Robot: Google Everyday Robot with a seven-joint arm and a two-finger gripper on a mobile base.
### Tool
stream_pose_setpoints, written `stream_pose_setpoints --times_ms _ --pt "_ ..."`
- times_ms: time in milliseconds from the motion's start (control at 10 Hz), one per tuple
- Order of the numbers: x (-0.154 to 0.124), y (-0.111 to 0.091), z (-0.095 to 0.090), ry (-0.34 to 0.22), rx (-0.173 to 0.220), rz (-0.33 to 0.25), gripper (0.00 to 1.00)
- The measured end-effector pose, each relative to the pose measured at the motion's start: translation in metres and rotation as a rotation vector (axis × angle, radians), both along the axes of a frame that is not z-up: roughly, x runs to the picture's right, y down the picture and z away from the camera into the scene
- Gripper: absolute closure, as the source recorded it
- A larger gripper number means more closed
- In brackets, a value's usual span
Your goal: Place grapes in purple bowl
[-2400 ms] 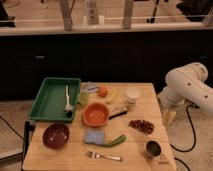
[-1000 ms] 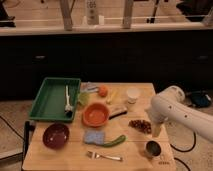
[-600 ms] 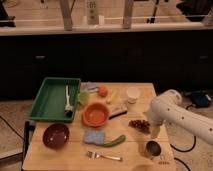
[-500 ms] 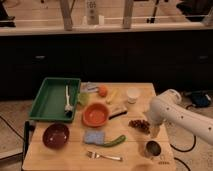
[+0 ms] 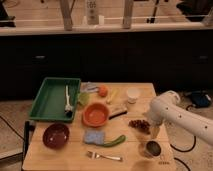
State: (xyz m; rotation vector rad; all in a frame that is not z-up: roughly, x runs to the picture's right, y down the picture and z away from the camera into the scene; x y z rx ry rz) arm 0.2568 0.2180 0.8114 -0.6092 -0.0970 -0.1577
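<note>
Gripper (image 5: 151, 129): at the end of the white robot arm, low over the right side of the light wooden table (image 5: 75, 161), just beside the small, bumpy, dark red-purple bunch of grapes (image 5: 138, 124). Its opening cannot be told; nothing shows in its hold.
Grapes: lying on the table, right of centre, not lifted.
Purple bowl: round, dark maroon, glossy purple bowl (image 5: 56, 136) at the front left, empty, well apart from the grapes.
Risk, grasp: the bunch is low and uneven, so an off-centre closure could push it aside or take only part of it.
Risk, collision: the shiny steel cup (image 5: 152, 148) stands near the gripper — a low swing could tip it.
Risk, transit: the bright orange round bowl (image 5: 95, 114) lies between the grapes and the target — an early release would fill the wrong bowl.
</note>
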Motion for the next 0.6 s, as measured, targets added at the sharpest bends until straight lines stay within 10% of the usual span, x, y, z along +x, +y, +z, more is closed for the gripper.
stream_pose_setpoints --times_ms 600 --pt "0.004 0.012 0.019 -0.026 -0.020 -0.008 0.20"
